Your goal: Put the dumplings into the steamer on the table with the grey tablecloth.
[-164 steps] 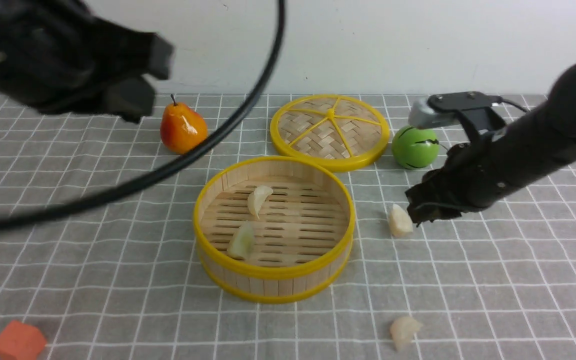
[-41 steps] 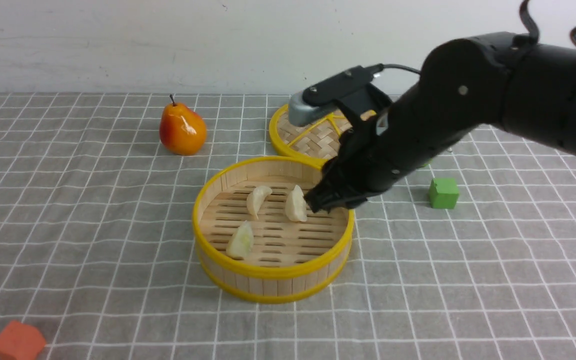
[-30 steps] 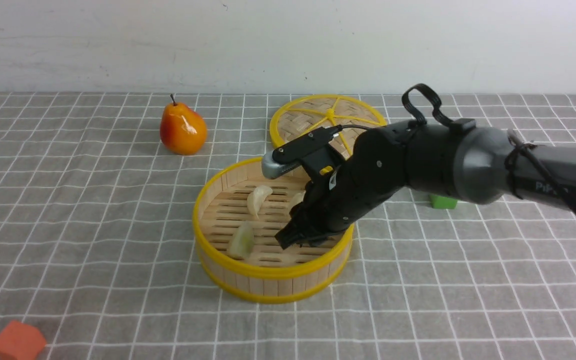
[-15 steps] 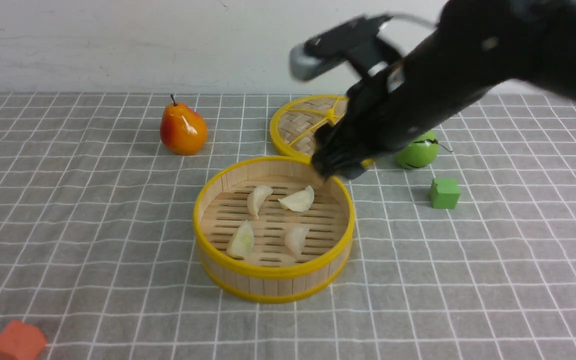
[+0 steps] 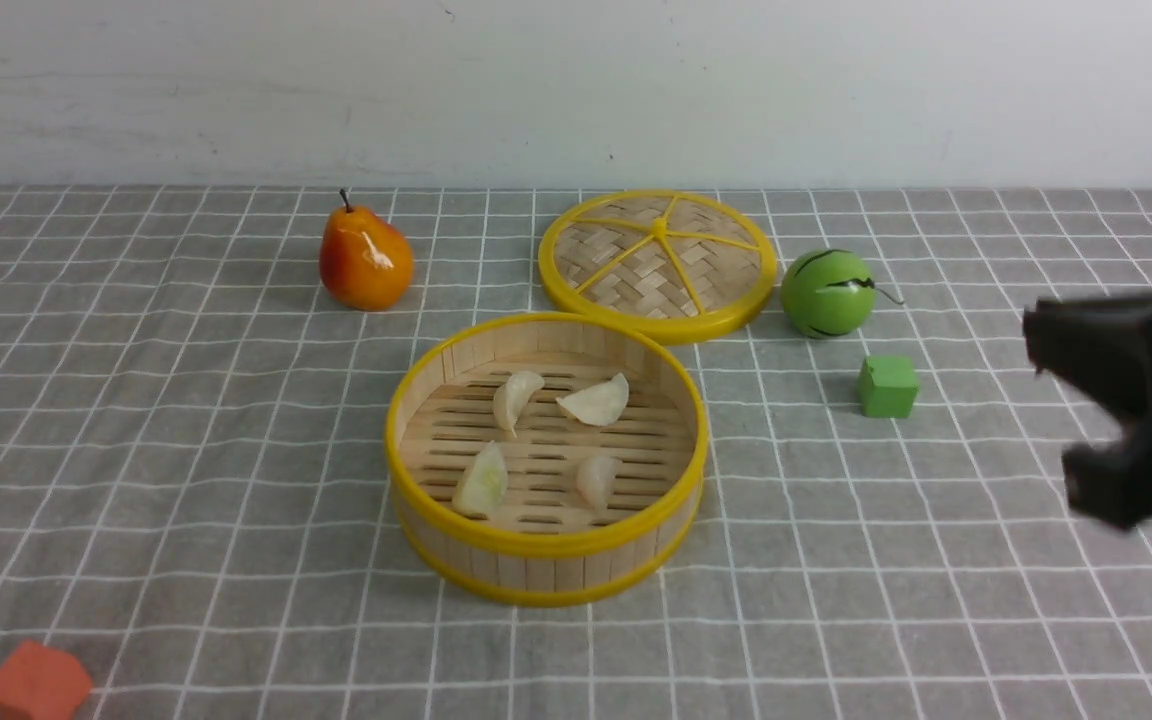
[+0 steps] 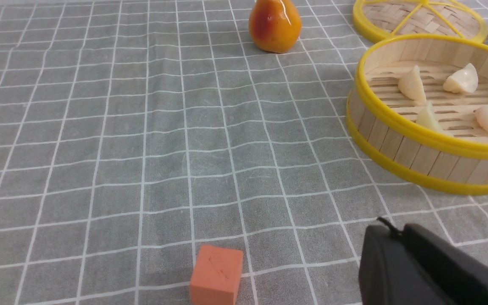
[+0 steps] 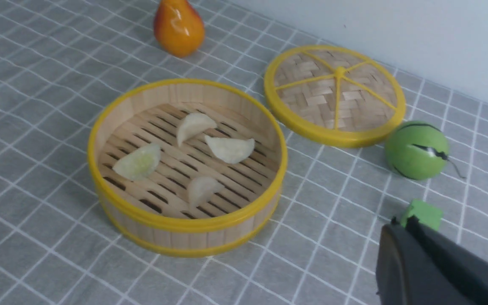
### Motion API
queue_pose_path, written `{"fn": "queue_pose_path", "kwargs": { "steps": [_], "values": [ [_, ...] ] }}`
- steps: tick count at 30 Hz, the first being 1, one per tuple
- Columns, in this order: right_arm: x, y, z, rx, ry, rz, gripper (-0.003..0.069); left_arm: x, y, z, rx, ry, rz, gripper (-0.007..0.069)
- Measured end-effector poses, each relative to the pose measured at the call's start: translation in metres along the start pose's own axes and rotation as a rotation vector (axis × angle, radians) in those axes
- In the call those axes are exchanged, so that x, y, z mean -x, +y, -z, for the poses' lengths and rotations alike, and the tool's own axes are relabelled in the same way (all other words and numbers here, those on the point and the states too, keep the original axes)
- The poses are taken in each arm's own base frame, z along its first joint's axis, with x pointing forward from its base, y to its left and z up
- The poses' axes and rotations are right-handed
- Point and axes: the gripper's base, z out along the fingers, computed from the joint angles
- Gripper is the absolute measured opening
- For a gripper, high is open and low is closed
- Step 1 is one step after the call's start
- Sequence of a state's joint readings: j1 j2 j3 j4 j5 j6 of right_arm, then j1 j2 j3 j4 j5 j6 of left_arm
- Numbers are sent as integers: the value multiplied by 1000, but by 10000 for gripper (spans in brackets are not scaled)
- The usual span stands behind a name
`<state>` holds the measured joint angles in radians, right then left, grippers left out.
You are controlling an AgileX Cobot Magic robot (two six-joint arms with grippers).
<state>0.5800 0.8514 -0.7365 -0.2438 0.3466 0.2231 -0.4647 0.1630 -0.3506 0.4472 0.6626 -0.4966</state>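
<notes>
The steamer (image 5: 546, 545) stands mid-table on the grey tablecloth (image 5: 186, 420). Four dumplings lie on its slatted floor: two at the back (image 5: 516, 398) (image 5: 596, 400), a greenish one at the front left (image 5: 483, 482) and one at the front right (image 5: 597, 480). My right gripper (image 7: 400, 224) is shut and empty, well to the right of the steamer above the cloth. Its blurred black arm (image 5: 1126, 345) shows at the front view's right edge. My left gripper (image 6: 396, 231) is shut and empty, well above the cloth left of the steamer (image 6: 417, 135). It is out of the front view.
The flat woven lid (image 5: 658, 262) lies behind the steamer. A pear (image 5: 364, 258) stands at the back left and a green ball (image 5: 827, 293) right of the lid. A green cube (image 5: 887, 386) sits right of the steamer. An orange cube (image 5: 36, 682) lies at the front left.
My right arm has lifted off the steamer and swung away to the right edge. The steamer held two dumplings at first and now holds four.
</notes>
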Motion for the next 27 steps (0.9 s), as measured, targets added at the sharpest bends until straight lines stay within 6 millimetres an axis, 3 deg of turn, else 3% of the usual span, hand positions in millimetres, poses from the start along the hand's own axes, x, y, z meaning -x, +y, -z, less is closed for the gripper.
{"fn": "queue_pose_path", "kwargs": {
  "steps": [2,3,4,8,12,15,21,27],
  "values": [
    [-31,4,0,39,-67,3,-20,0,0,0,0,0,0,39],
    [-35,5,1,50,-98,3,-20,0,0,0,0,0,0,39],
    [-59,8,0,80,-134,9,-20,0,0,0,0,0,0,42],
    [-112,13,-2,133,-170,0,-19,0,0,0,0,0,0,49],
    [-153,9,4,110,-193,-107,-19,0,0,0,0,0,0,54],
    [-162,2,11,54,-260,-148,-19,0,0,0,0,-1,0,56],
    [-156,-16,39,-155,-428,-83,-18,0,0,0,2,0,-1,57],
    [-177,-24,56,-322,-324,-161,-18,0,0,0,2,0,-1,63]
  ]
}}
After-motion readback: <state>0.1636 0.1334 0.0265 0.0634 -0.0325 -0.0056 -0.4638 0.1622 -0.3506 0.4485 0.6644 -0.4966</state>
